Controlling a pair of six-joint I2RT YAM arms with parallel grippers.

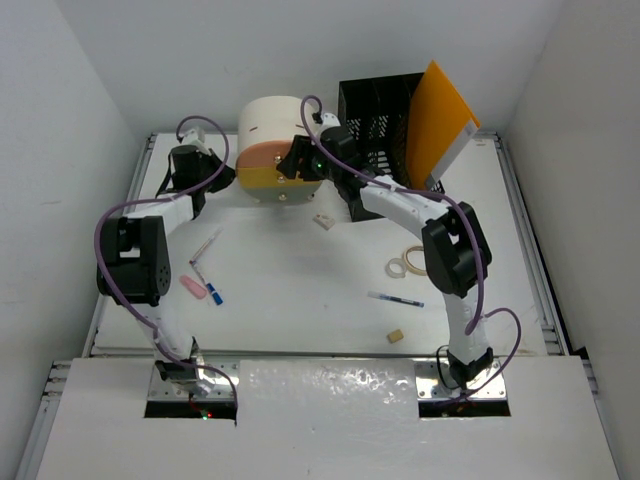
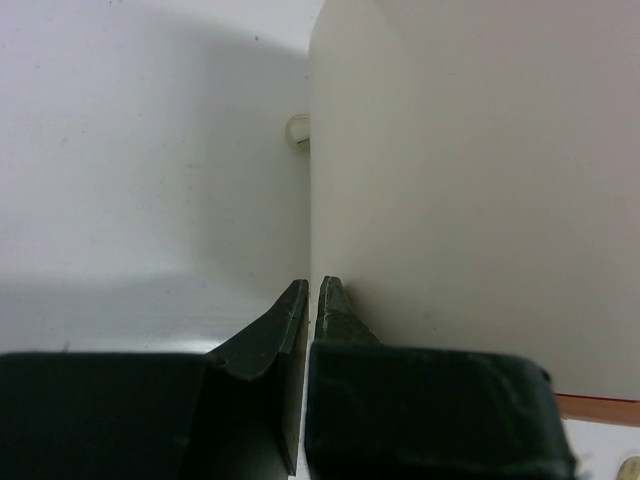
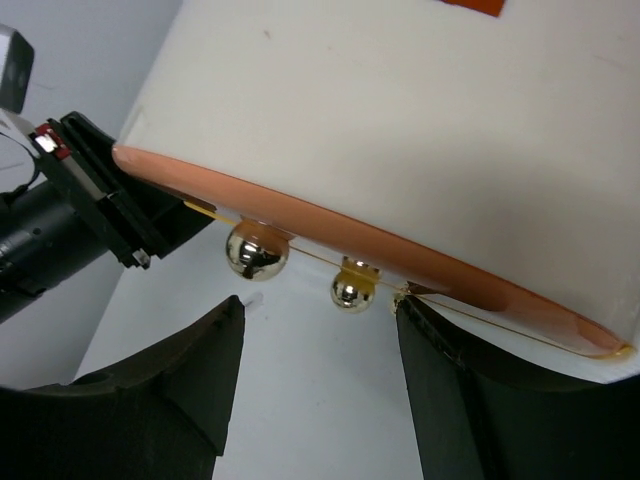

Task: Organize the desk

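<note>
The white desk [image 1: 300, 300] carries a cream round container [image 1: 272, 128] with pink and yellow drawers and gold ball knobs [image 3: 257, 250], upright at the back centre. My left gripper [image 1: 222, 180] is shut and empty, its tips [image 2: 310, 292] against the container's cream wall [image 2: 470, 190] on its left side. My right gripper [image 1: 300, 162] is open at the container's front. Its fingers [image 3: 185, 385] stand on either side of the gold knobs, under the orange rim [image 3: 330, 225]. The right finger touches the rim's edge.
A black crate [image 1: 378, 120] with an orange folder [image 1: 440, 118] stands at the back right. Tape rolls [image 1: 405, 265], a pen [image 1: 395, 299] and a small eraser [image 1: 395, 336] lie on the right. Pens [image 1: 205, 247], a pink eraser [image 1: 192, 288] and a blue marker [image 1: 214, 294] lie on the left. A foil strip [image 1: 330, 385] lines the near edge.
</note>
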